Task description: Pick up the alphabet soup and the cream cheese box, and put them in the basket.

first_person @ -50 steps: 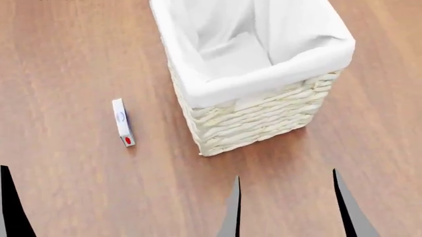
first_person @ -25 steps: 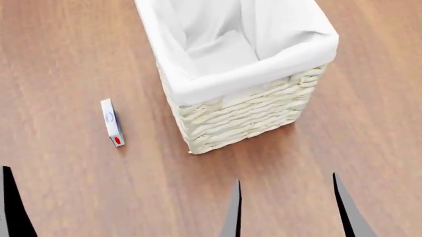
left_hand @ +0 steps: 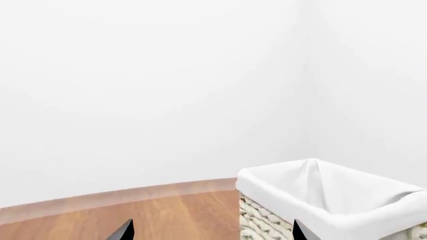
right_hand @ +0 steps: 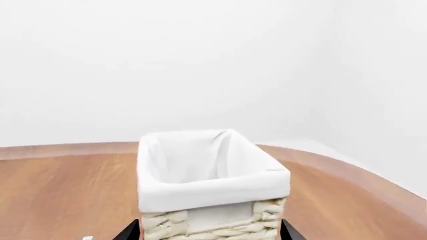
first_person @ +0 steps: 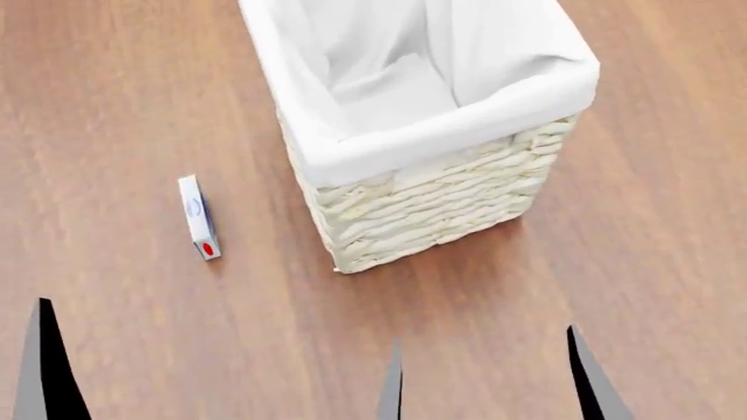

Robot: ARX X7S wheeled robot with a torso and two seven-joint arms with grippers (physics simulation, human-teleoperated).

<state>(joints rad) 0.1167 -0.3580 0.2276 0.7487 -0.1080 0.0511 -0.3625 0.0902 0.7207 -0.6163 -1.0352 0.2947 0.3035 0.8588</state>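
On the wooden floor (first_person: pixel 129 105), the cream cheese box (first_person: pixel 198 218) stands on its thin edge at about 9 o'clock from the basket (first_person: pixel 443 206), near it but clearly apart, red mark at the nearer end. The left gripper (first_person: pixel 216 372) hangs low at about 7 o'clock in the head view, its fingertips spread wide and empty; only the tips show. The box lies at roughly 2 o'clock from that gripper, so the reach is short and ahead to the right.

To do this pick well, I judge the left arm should come over the box from above and turn the wrist so the pads close across its thin faces, not along its length. Standing on edge, it may tip if one finger touches first, so centre before closing.

The basket sits at the middle of the head view, liner folded over the rim, and its visible interior looks empty. The right gripper (first_person: pixel 485 376) waits at about 5 o'clock, also spread and holding nothing, just short of the basket's near corner. The alphabet soup shows in no view, so it will need finding afterwards.
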